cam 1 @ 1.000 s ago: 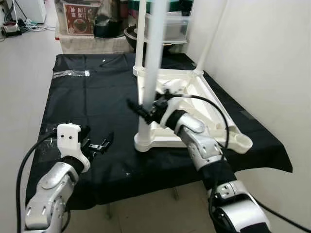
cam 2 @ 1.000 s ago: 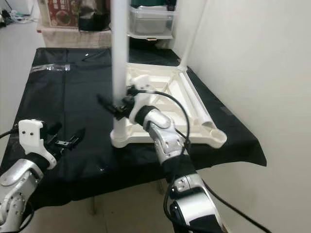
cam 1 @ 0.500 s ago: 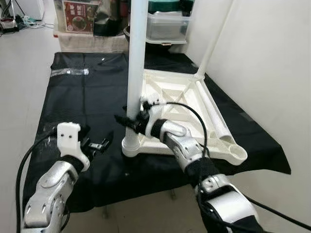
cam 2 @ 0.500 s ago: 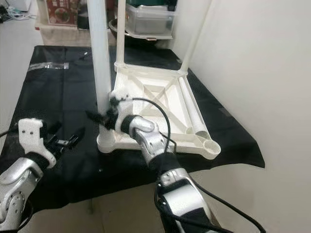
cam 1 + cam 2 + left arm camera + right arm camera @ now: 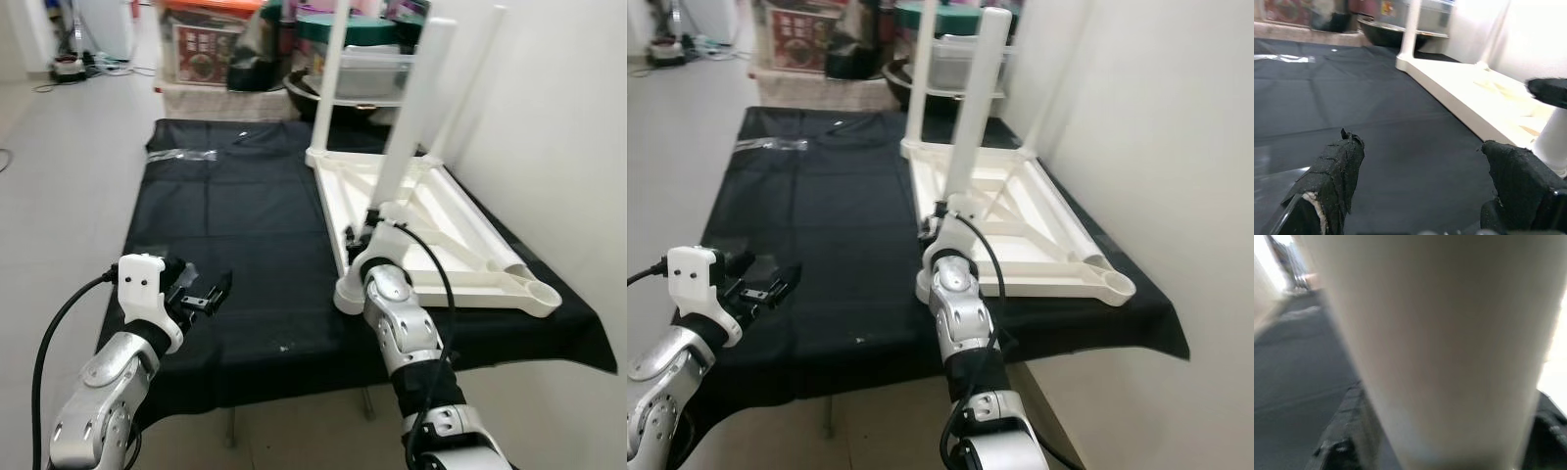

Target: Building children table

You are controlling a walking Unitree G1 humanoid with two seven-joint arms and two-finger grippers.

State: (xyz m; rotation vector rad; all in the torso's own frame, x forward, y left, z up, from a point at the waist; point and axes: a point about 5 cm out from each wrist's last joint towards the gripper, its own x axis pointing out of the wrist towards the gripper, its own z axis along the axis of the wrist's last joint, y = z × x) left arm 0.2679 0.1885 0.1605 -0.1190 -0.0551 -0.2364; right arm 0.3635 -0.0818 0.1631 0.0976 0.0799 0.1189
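Children's table, white and upside down, lies on the black cloth toward three o'clock from the head camera, with three legs counted standing up; the right gripper sits at the foot of the nearest leg, its hold not discernible there, while the left gripper hovers at eight o'clock. Left wrist: two black fingers spread apart over cloth. Right wrist: one pale leg between dark fingers on either side.

blurred white table leg close up; black cloth behind
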